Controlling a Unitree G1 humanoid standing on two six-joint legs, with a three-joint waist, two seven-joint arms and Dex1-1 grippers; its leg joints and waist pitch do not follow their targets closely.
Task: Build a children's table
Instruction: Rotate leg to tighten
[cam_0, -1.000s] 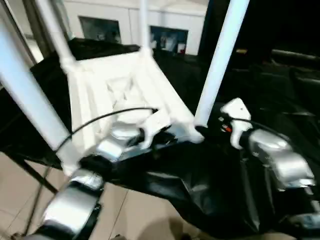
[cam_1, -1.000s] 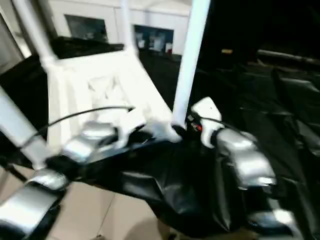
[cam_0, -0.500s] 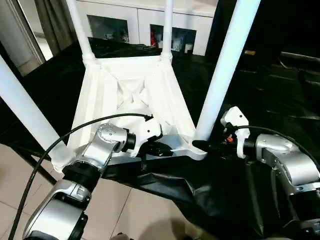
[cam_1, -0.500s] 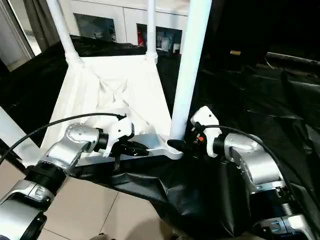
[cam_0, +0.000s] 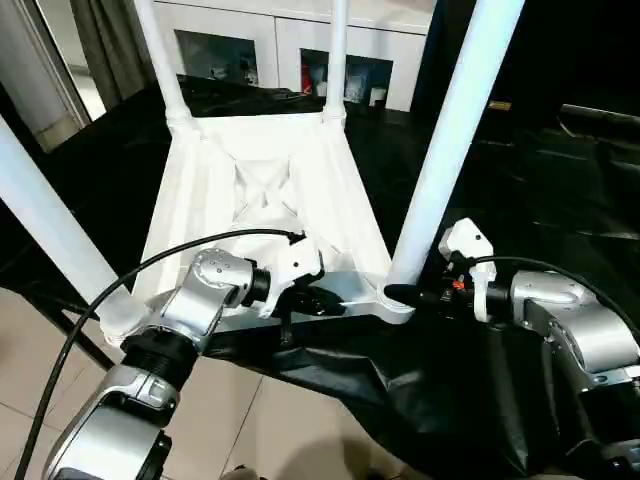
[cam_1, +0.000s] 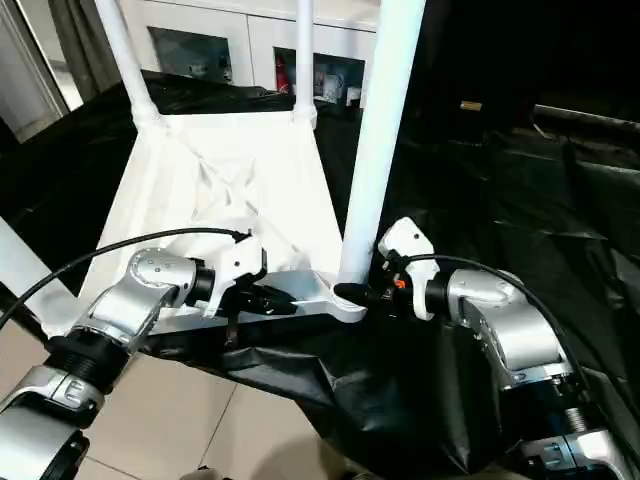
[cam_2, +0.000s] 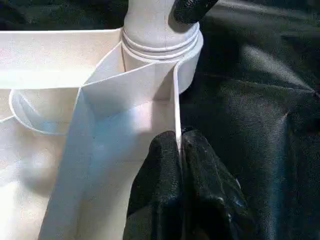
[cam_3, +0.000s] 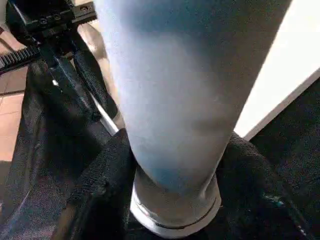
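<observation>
At the lower centre of the frame, the left gripper (cam_2: 180, 165) is pinching the thin near rim of the upturned tabletop (cam_0: 290, 200), its fingers clenched tight on that edge, while just to its right the right gripper (cam_1: 352, 292) is wrapping its fingers (cam_3: 100, 190) around the foot of the near right leg (cam_0: 450, 130) at its corner socket. The white tabletop is lying ribs-up on a black sheet (cam_0: 540, 200), stretching toward the upper middle, with four legs standing up from its corners
</observation>
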